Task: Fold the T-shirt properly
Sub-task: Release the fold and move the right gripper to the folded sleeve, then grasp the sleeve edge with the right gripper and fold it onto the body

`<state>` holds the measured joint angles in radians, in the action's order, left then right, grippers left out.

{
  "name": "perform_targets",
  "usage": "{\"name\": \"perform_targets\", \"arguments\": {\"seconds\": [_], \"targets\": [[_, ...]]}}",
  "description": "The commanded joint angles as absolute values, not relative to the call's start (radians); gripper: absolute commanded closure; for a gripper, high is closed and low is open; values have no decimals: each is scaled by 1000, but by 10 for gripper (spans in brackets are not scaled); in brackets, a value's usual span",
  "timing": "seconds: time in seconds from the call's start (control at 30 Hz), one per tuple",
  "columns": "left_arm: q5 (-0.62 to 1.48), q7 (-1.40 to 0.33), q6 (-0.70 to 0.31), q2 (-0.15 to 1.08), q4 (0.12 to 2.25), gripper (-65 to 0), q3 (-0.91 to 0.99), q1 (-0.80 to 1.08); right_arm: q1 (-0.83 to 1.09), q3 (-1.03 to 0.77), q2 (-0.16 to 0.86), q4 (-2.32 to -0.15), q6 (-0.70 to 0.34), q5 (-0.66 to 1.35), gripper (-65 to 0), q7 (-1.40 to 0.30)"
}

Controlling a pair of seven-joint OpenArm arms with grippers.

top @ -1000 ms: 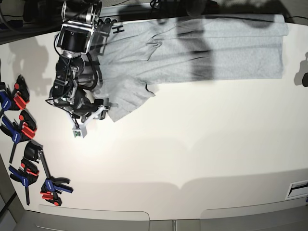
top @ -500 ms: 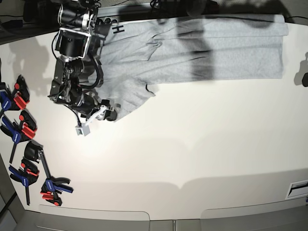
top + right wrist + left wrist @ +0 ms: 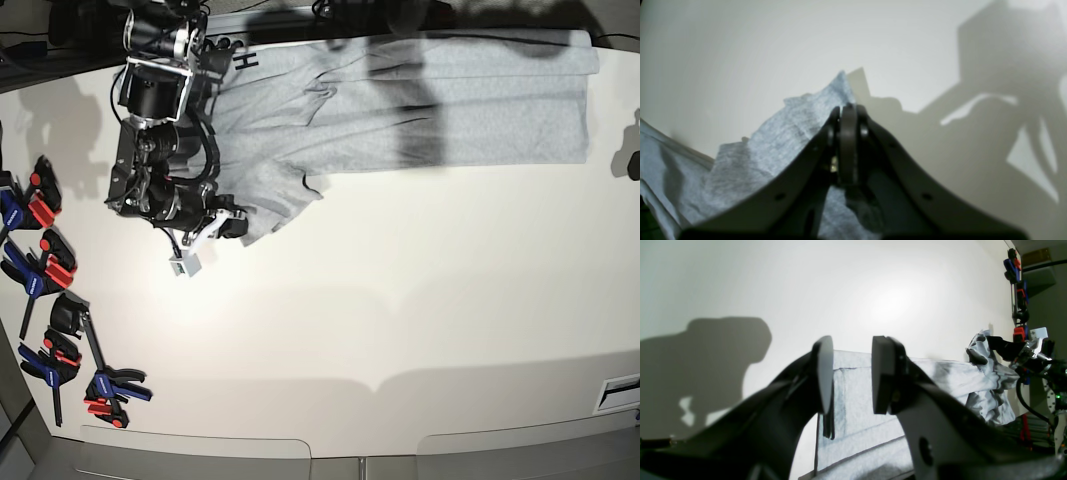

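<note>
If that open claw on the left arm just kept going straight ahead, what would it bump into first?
Probably the grey T-shirt: the left gripper points at its flat edge, with the white table beyond. How far off the cloth lies is unclear.

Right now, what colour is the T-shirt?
Light heather grey T-shirt, clearest in the base view.

Brightly lit from above, with a glare patch on the white table [image 3: 420, 290]; hard dark arm shadows across the T-shirt [image 3: 420, 100] and in both wrist views; strong fisheye bending at edges; near gripper parts soft and blurred.
</note>
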<state>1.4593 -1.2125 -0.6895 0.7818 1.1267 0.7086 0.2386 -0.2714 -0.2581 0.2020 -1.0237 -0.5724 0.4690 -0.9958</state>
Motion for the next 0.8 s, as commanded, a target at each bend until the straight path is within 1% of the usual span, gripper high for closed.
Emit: {"name": "perform_targets", "arguments": {"seconds": [0.0,0.07,0.17,0.33,0.53,0.63,0.77], "targets": [[1484,-1200,-698,815,1140,-181,719,233,-271,-255,205,-1024,-562,405,0,-1065],[1484,-1200,-698,815,1140,-181,719,233,-270,-255,205,-1042,-567,437,0,-1088],[1484,-1201,-698,815,1140,-181,719,233,-251,-255,205,-1111,-602,560,0,-1204],[1484,-1200,-698,815,1140,-181,719,233,-116,-255,199,-1354,-606,745,0,-1296],[1484,-1200,-698,815,1140,-181,719,233,115,-255,135,-1655,-607,752,0,-1292],[1484,-1200,-698,815,1140,-181,719,233,202,-255,94,-1758,-606,752,0,-1264],[1484,-1200,-698,815,1140,-181,719,233,270,-255,45,-1865,-607,752,0,-1261]]}}
